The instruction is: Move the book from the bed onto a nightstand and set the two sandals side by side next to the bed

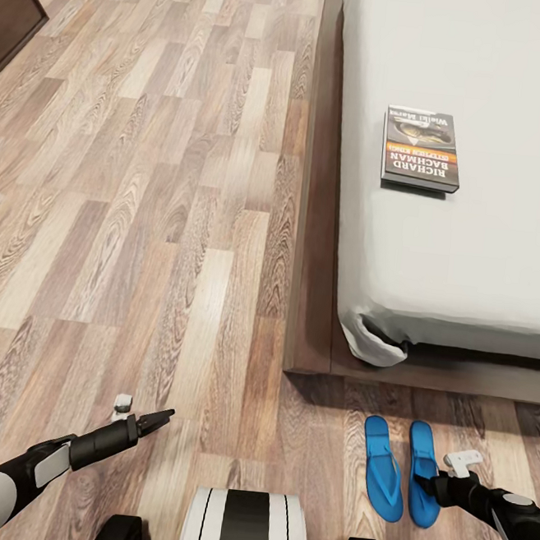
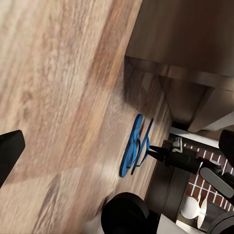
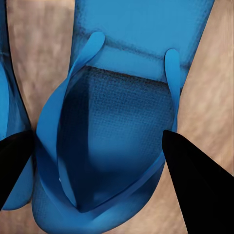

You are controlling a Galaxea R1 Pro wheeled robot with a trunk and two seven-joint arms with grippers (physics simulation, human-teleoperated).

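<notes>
Head view: book (image 1: 423,149) lies flat on the light-grey mattress of the bed (image 1: 469,264), near the mattress edge facing the open floor (image 1: 144,208); it has not been moved to a nightstand. Two blue sandals are just off the bed's foot corner, the left one on the floor and the right one held just above it, side by side and roughly parallel, with a narrow gap between them: left sandal (image 1: 383,466), right sandal (image 1: 423,473). Right gripper (image 1: 439,486) sits at the strap end of the right sandal. Left gripper (image 1: 152,420) hangs over bare floor, well apart from everything.

Left wrist view: one dark fingertip at each side edge of the frame, so the fingers look apart, holding nothing. The sandal pair (image 2: 136,145) is seen edge-on beside the bed frame (image 2: 195,58), with the right arm's fingers on the right one.

Right wrist view: both dark fingers (image 3: 195,180) are spread wide on either side of the right sandal (image 3: 122,146), clamped on its side edges. The neighbouring sandal (image 3: 7,73) shows at the edge, just beside.

Risks (judgement): the arrangement already looks acceptable. A retreat that snags the toe strap would drag or rotate the sandal and spoil the pairing. A finger could also nudge the neighbour. The book sits some way up from the bed's foot, so a long reach may push it rather than grip it.
</notes>
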